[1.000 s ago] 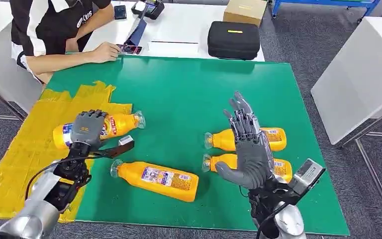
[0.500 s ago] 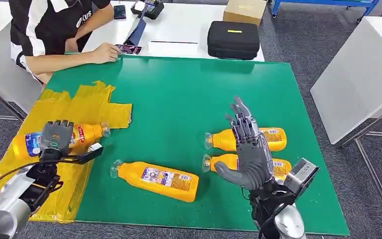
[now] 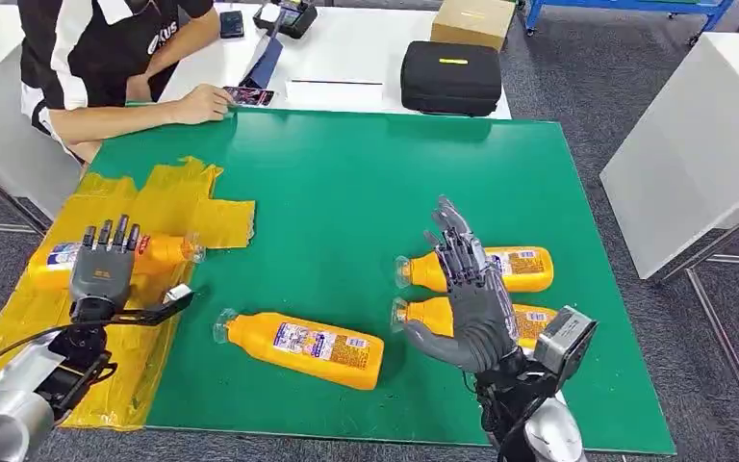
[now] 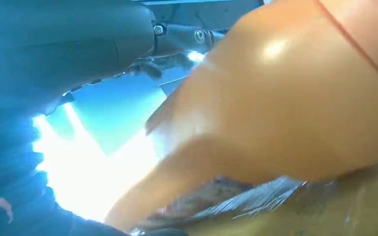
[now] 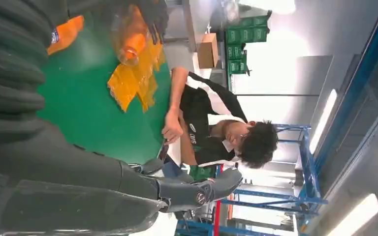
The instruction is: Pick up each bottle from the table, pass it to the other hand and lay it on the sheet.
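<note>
Release looked done: your left hand (image 3: 102,272) had carried the bottle (image 3: 159,251) from the green surface (image 3: 346,183) out over the yellow sheet (image 3: 178,197), and its fingers now stood spread above it, gripping nothing. I judged one bottle delivered. Your right hand (image 3: 470,294) hovered open over two of the three bottles left on the green. The left wrist view showed up close what the head view also showed: the orange bottle (image 4: 295,98) resting on crinkled sheet.

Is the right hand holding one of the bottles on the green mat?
No. In the head view the right hand is raised with fingers spread and empty, above the two bottles lying on the green mat.
</note>
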Robot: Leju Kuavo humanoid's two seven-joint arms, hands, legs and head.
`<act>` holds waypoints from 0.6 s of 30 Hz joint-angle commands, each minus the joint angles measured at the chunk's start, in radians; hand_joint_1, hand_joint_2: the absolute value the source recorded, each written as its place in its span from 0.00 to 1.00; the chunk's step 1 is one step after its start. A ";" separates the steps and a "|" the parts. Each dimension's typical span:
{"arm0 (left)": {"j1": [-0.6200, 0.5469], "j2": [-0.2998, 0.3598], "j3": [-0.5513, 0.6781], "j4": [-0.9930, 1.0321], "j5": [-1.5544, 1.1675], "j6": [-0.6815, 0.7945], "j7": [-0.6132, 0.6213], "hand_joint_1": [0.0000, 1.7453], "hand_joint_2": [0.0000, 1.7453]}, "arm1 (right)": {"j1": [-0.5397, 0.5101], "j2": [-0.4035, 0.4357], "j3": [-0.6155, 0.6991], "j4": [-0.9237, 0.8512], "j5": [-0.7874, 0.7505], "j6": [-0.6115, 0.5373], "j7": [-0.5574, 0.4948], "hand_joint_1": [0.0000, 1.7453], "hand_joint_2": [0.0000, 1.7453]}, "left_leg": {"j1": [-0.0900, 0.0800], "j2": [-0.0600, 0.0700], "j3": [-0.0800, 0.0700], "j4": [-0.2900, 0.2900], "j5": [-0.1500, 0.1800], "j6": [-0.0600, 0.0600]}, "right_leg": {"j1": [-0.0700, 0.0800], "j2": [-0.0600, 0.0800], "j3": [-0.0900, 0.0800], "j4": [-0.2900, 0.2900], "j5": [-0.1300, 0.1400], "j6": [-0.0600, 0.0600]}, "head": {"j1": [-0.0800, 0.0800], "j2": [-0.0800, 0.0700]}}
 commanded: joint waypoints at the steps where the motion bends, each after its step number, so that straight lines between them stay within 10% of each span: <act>1: 0.009 -0.025 0.040 0.053 0.007 0.011 0.005 0.00 1.00 | -0.021 -0.004 0.023 0.053 0.012 -0.009 0.021 0.00 1.00 | 0.000 0.001 0.006 -0.001 -0.003 0.001 | 0.001 0.002 0.005 -0.001 -0.002 -0.005 | 0.000 0.000; 18: 0.068 -0.124 0.439 -0.036 0.303 0.174 -0.226 0.00 1.00 | -0.039 -0.014 0.073 0.065 0.215 -0.080 0.088 0.00 1.00 | 0.000 -0.001 0.007 0.000 -0.003 0.001 | 0.001 0.001 0.006 0.000 -0.003 -0.006 | 0.000 0.000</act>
